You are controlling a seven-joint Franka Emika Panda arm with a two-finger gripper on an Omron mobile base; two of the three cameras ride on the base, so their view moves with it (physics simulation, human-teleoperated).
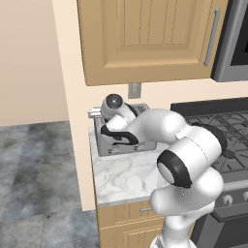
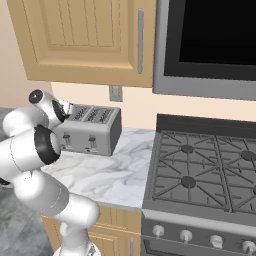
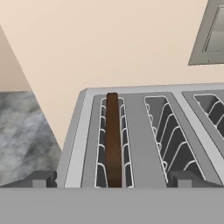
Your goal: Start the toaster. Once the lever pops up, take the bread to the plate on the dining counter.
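Observation:
The grey four-slot toaster (image 2: 95, 134) stands at the back of a small marble worktop, its levers and knobs on the front face. From above, the toaster (image 3: 135, 131) has the bread (image 3: 113, 140), a thin dark brown slice, standing on edge in its leftmost slot. My gripper (image 3: 113, 180) hangs open just over that end of the toaster, one fingertip on each side of the bread's slot and touching nothing. In the left base view my arm covers much of the toaster (image 1: 116, 147). The plate and the dining counter are out of view.
The marble worktop (image 2: 100, 175) ends at a wall corner on the left and meets a gas stove (image 2: 200, 175) on the right. Wooden wall cabinets (image 1: 145, 38) and a microwave (image 2: 210, 45) hang overhead. A wall outlet (image 2: 115, 93) sits behind the toaster.

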